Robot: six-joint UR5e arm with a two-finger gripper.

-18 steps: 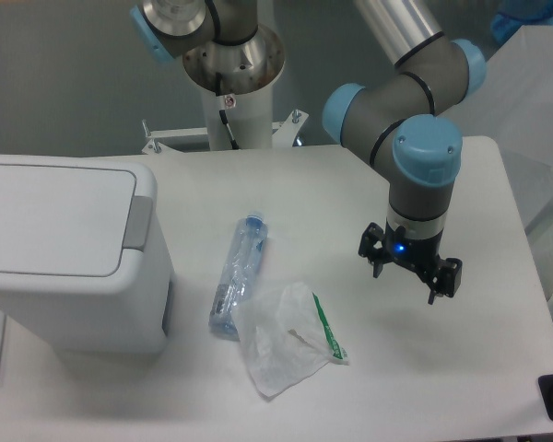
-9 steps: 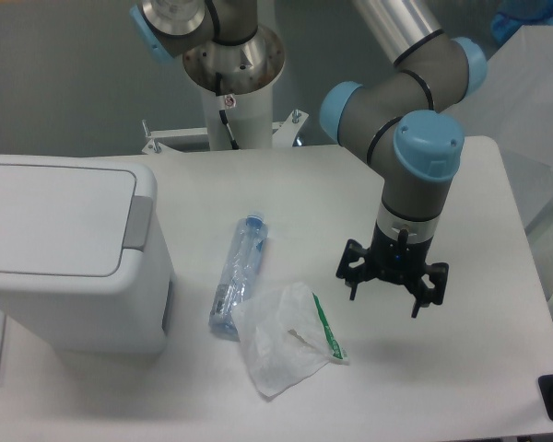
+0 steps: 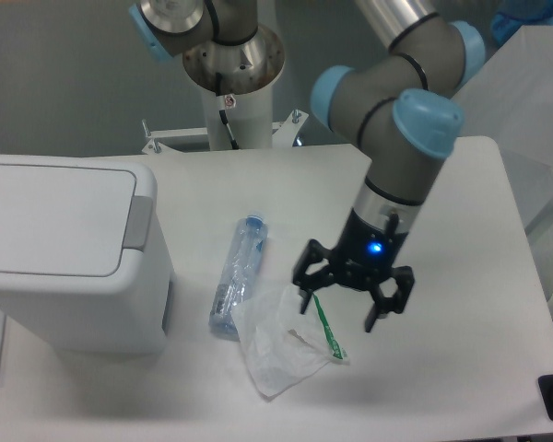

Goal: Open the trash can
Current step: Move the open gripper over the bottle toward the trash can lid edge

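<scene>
My arm (image 3: 401, 157) reaches down from the upper right of the table, the grey wrist link leaning toward the left as it descends, with a small blue light glowing just above the fingers. My gripper (image 3: 343, 307) points downward with its two black fingers spread wide apart and nothing between them. It hangs over the right edge of the clear plastic bag (image 3: 281, 350), with the left finger over the bag's upper part and the right finger out past its green strip (image 3: 326, 327); the fingertips do not touch the plastic but sit well above it.

The trash can (image 3: 69, 253) stands at the left side of the white table (image 3: 442, 368), well apart from my gripper. It is a boxy white bin with rounded corners. Its flat white lid (image 3: 55, 221) lies closed, flush in the rim. The grey push tab (image 3: 137, 223) runs along the lid's right edge, facing the middle of the table.

Between the bin and my gripper lies a clear plastic bottle (image 3: 237, 274) on its side, blue cap pointing away from the camera, its lower end touching or just under the bag's corner.
</scene>
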